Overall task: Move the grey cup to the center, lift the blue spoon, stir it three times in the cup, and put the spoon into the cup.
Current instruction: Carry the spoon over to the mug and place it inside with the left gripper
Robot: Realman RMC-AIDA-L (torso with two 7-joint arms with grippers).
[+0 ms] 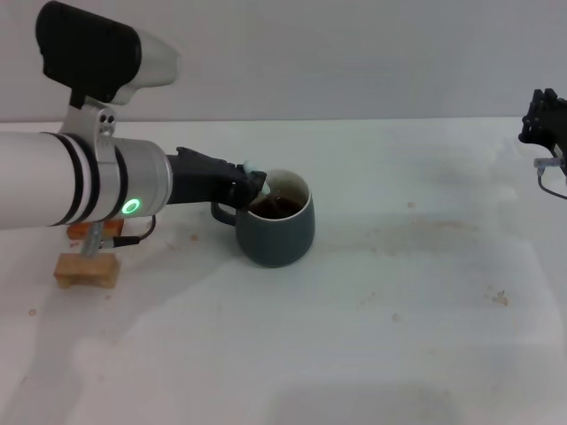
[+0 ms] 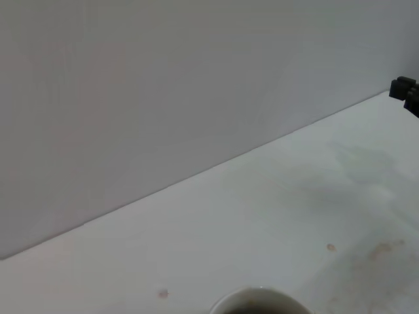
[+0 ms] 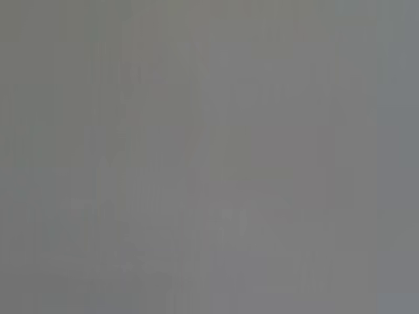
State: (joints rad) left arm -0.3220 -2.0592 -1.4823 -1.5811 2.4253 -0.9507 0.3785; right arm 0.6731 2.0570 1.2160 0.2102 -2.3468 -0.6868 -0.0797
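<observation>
- Left gripper [image 1: 251, 185] over the grey cup [image 1: 276, 220], mid-table, clamped on the blue spoon [image 1: 254, 167] dipped in dark liquid.
- Spoon looks light, slim, likely slippery; handle is the hold.
- Right gripper [image 1: 547, 119] idles at the table's far edge, fingers unreadable.

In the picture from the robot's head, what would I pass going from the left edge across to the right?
Tan wooden block → left claw, at the left rim of the cup → grey cup holding dark liquid → stained table → right claw, parked at the far right edge.
</observation>
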